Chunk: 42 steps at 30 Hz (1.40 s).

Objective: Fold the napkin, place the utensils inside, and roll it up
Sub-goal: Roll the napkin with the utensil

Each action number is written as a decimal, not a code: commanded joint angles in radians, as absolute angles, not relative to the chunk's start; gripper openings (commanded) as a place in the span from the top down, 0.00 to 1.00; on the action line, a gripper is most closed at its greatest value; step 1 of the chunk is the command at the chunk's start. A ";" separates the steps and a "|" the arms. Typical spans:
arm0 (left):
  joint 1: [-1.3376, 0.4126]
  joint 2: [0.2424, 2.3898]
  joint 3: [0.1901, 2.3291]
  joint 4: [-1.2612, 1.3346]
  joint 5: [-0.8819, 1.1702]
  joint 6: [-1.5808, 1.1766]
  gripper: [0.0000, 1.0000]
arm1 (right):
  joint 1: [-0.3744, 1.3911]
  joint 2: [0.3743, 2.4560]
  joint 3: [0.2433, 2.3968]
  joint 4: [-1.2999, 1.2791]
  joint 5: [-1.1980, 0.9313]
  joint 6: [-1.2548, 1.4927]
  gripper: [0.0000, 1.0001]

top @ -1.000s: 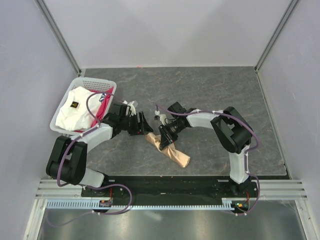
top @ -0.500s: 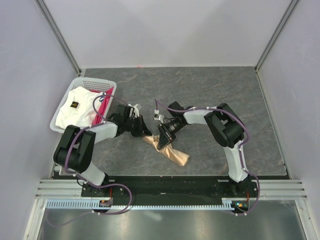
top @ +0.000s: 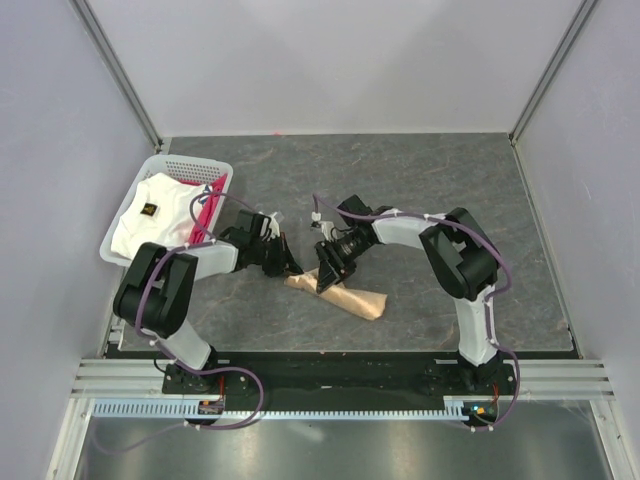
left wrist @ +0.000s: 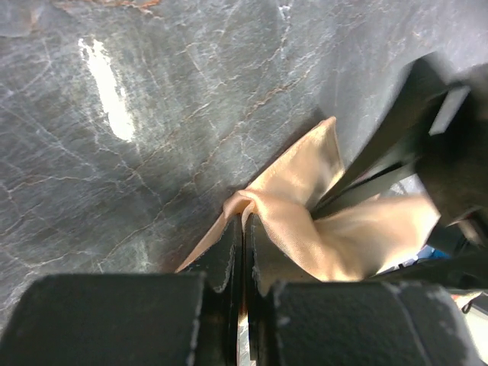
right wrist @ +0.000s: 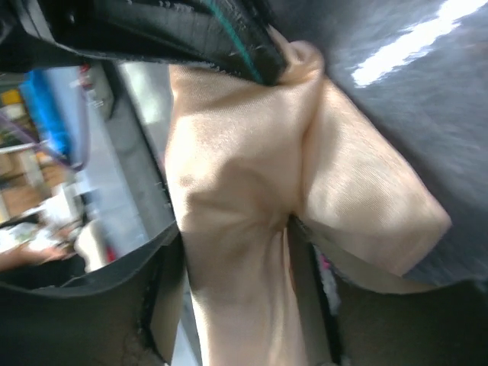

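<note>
Left gripper pinches one end of the rolled napkin; right gripper straddles it, unclenched. Best hold that end taut while tightening.

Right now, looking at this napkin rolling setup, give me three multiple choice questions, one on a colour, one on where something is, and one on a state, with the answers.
1. Which cloths lie in the basket?
A) white and pink-red
B) blue and green
C) black and yellow

2. Where is the rolled napkin?
A) in the basket
B) on the grey table
C) on the metal rail

3. How are the left fingers?
A) spread wide over bare table
B) shut on the napkin's end
C) out of view

Answers:
1 A: a white cloth and a pink-red cloth fill it.
2 B: the top view shows it lying on the table in front of the arms.
3 B: the left wrist view shows them pinched together on a fold of the peach cloth.
</note>
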State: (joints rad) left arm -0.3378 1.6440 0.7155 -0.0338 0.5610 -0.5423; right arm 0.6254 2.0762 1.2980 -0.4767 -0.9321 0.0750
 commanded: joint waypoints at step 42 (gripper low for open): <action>-0.339 1.752 0.905 -0.198 0.548 -0.505 0.91 | 0.991 1.844 1.160 -0.363 0.007 -0.172 0.62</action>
State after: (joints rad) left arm -0.3378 1.7420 0.8474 -0.1707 0.5781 -0.5411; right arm 1.0401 1.8156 1.0996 -0.3058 0.1921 -0.1860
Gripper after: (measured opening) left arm 0.041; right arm 0.436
